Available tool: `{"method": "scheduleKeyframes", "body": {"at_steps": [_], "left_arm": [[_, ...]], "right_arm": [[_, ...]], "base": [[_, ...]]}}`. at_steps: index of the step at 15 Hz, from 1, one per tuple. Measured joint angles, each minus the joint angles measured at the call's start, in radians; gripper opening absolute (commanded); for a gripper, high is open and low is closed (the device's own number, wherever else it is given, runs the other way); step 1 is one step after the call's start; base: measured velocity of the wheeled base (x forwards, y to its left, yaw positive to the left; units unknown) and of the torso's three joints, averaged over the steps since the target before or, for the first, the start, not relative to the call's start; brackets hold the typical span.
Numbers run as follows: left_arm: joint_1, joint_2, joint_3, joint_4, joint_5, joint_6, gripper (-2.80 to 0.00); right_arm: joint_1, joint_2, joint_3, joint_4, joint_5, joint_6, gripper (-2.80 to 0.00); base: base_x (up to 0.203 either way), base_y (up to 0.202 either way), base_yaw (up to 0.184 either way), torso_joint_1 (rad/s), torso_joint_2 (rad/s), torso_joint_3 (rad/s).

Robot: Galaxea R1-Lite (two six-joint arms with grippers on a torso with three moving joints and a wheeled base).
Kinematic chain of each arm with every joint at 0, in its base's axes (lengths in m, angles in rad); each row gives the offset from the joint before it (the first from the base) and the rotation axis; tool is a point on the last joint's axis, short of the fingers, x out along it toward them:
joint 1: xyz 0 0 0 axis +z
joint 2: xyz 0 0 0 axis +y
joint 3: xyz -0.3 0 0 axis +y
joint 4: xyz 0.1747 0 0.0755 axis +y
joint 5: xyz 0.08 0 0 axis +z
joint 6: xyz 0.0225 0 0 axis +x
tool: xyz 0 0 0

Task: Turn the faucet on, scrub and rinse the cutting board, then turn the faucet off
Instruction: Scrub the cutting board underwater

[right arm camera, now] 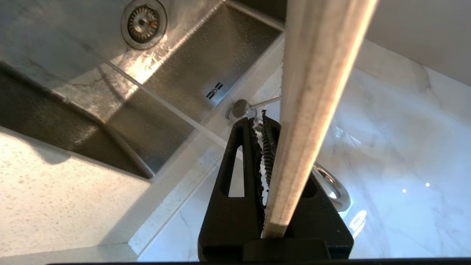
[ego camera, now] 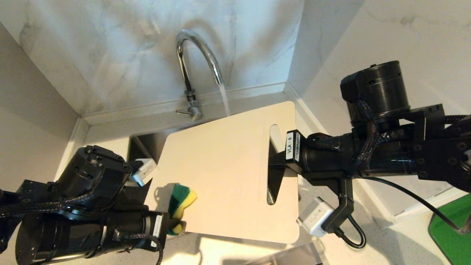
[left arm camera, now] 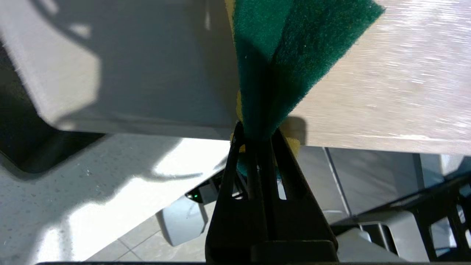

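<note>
Overhead, the cutting board (ego camera: 224,165) is held over the sink (right arm camera: 176,73) by the right gripper (ego camera: 279,165), jaws pinching its right end; the sponge (ego camera: 180,200) is pinched in the left gripper (left arm camera: 257,136) against the board's near left corner, and water is poured from the faucet (ego camera: 195,55).

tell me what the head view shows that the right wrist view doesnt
Only the head view shows the green-and-yellow sponge pinched in the left end effector against the board's top face, the whole arched faucet running water onto the far edge, and the handle slot.

Only the right wrist view shows the sink drain under the board.

Both share the cutting board, seen edge-on from the wrist and clamped in the right end effector, and the water stream.
</note>
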Motion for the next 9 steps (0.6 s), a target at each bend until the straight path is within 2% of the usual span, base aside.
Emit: {"method": "scheduleKeyframes", "body": {"at_steps": [4, 7, 9], "left_arm": [[0.114, 0.014, 0.156, -0.137, -0.068, 0.025, -2.8], [0.236, 0.033, 0.261, -0.242, -0.129, 0.077, -2.8], [0.341, 0.041, 0.307, -0.279, -0.187, 0.124, -2.8]], "right_arm": [[0.0, 0.001, 0.002, -0.003, 0.0, 0.003, -2.8], [0.0, 0.0, 0.003, -0.004, 0.001, 0.003, -2.8], [0.0, 0.0, 0.005, -0.005, 0.002, 0.003, -2.8]], "base": [[0.0, 0.0, 0.0, 0.0, 0.0, 0.0], [0.0, 0.0, 0.0, 0.0, 0.0, 0.0], [0.0, 0.0, 0.0, 0.0, 0.0, 0.0]]}}
